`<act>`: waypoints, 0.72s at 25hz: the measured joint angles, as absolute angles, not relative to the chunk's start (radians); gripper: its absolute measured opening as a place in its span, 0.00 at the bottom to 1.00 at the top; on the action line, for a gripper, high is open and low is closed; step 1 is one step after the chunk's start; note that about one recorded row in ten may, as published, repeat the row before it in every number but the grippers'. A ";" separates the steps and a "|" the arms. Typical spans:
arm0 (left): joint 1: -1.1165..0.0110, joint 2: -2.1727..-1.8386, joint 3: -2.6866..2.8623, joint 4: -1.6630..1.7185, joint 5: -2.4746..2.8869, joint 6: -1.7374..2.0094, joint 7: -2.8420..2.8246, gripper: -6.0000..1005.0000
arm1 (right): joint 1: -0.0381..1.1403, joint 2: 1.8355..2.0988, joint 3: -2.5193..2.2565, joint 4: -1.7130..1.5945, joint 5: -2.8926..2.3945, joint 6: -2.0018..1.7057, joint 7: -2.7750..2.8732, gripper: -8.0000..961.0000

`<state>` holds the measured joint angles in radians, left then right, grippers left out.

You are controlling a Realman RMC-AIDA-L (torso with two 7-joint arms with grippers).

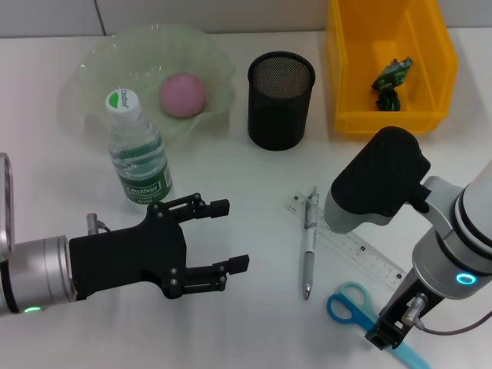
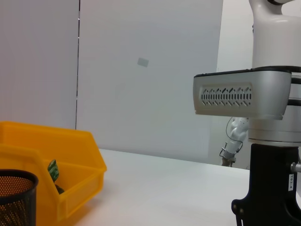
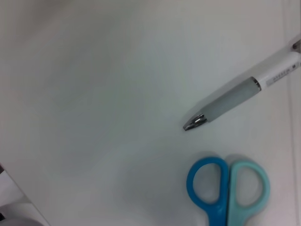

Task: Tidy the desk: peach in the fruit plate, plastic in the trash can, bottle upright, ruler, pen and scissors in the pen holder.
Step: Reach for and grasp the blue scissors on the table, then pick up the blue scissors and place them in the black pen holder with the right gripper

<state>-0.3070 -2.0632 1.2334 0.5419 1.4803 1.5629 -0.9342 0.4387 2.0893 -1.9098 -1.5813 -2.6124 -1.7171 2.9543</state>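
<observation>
- The right gripper [image 1: 384,334], on the white-and-grey right arm, is hanging low over the near right of the white desk [image 1: 254,177]; whether it is wide or narrow cannot be told, since the arm is covering it.
- The blue-and-teal plastic-handled scissors [image 1: 352,306] are lying directly beside and partly under this gripper, handles pointing toward the desk's middle and blades running under the wrist; the right arm is plainly the nearer one.
- The white ballpoint pen with grey grip [image 1: 310,246] is lying just beyond, its long axis running near to far, tip toward the robot, its far end crossing the clear plastic ruler [image 1: 350,244].
- The black mesh pen holder [image 1: 280,100] is standing upright farther back, well apart.
- The left gripper [image 1: 231,234] is hovering wide open and empty near the upright clear bottle [image 1: 138,154].
- The right wrist view is showing the scissors' loops [image 3: 228,188] close to the pen tip [image 3: 195,122], a gap the head view also shows; the left wrist view shows none of these.
</observation>
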 joint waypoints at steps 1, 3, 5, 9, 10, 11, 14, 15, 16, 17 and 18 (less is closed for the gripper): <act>-0.308 -2.063 1.233 0.541 1.480 1.563 -0.934 0.79 | 0.439 2.089 -1.910 -1.580 -2.612 -1.716 2.954 0.37; -0.308 -2.063 1.233 0.538 1.480 1.561 -0.934 0.79 | 0.439 2.089 -1.910 -1.578 -2.612 -1.715 2.954 0.36; -0.309 -2.063 1.234 0.537 1.482 1.560 -0.934 0.79 | 0.439 2.089 -1.913 -1.576 -2.612 -1.715 2.954 0.36; -0.308 -2.063 1.231 0.539 1.495 1.561 -0.934 0.79 | 0.447 2.089 -1.923 -1.564 -2.612 -1.712 2.954 0.36; -0.308 -2.064 1.228 0.540 1.501 1.561 -0.934 0.79 | 0.447 2.089 -1.924 -1.562 -2.612 -1.711 2.954 0.36; -0.308 -2.064 1.228 0.540 1.501 1.561 -0.934 0.79 | 0.448 2.089 -1.928 -1.561 -2.612 -1.711 2.954 0.36; -0.310 -2.065 1.226 0.538 1.503 1.561 -0.934 0.79 | 0.450 2.089 -1.934 -1.559 -2.612 -1.710 2.954 0.34; -0.309 -2.065 1.226 0.540 1.503 1.561 -0.934 0.79 | 0.450 2.089 -1.934 -1.558 -2.612 -1.710 2.954 0.33; -0.309 -2.065 1.226 0.540 1.503 1.561 -0.934 0.79 | 0.450 2.088 -1.934 -1.555 -2.615 -1.710 2.954 0.32; -0.309 -2.065 1.226 0.540 1.503 1.561 -0.934 0.79 | 0.450 2.088 -1.935 -1.553 -2.620 -1.710 2.954 0.31; -0.308 -2.065 1.226 0.541 1.503 1.562 -0.934 0.79 | 0.450 2.088 -1.937 -1.551 -2.625 -1.710 2.953 0.29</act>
<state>-0.3080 -2.0648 1.2258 0.5409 1.5034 1.5625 -0.9342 0.4504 2.0883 -1.9372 -1.5511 -2.6246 -1.7099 2.9534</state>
